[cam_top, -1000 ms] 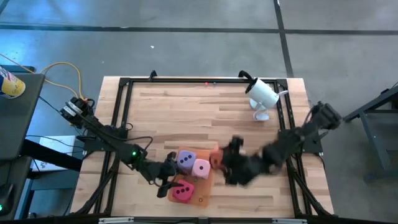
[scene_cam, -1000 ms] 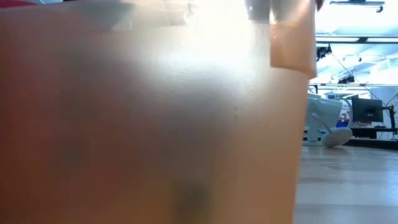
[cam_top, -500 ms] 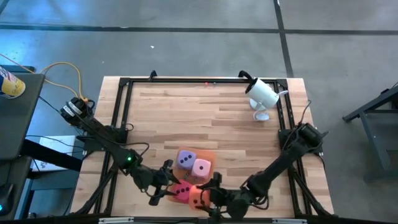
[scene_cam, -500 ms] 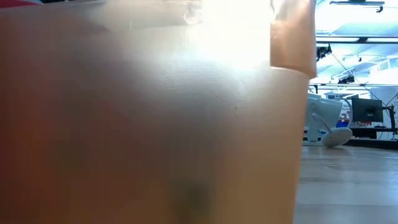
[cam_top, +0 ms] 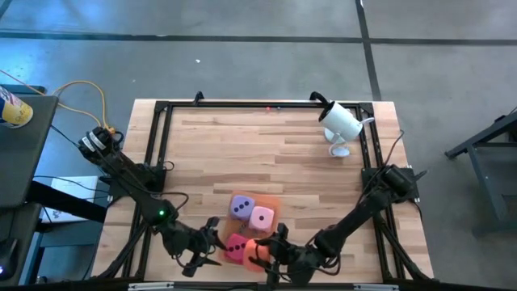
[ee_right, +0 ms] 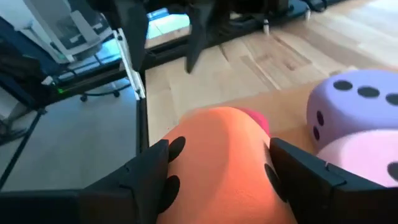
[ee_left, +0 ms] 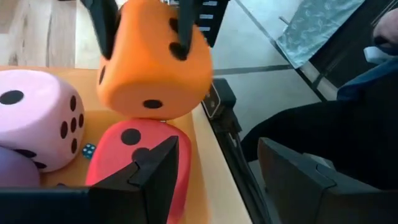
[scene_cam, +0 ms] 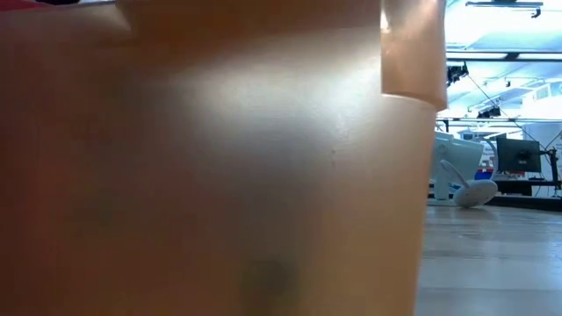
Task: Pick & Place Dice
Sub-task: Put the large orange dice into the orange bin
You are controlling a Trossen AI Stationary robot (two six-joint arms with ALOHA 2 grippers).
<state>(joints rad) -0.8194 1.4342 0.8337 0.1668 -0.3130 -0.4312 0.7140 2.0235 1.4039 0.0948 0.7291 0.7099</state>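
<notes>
My right claw (ee_right: 217, 171) is clamped on the soft orange cube die with dark pips (ee_right: 214, 165), one finger on each side, holding it over the soft red die (ee_left: 140, 162) at the near edge of the wooden bench (cam_top: 266, 145). My left claw (ee_left: 211, 177) stands parted and empty just beside the red die. The purple die (cam_top: 241, 208) and pink die (cam_top: 262, 217) sit touching, just behind.

Dice (cam_top: 250, 230) clustered; far tabletop (cam_top: 258, 145) open
</notes>
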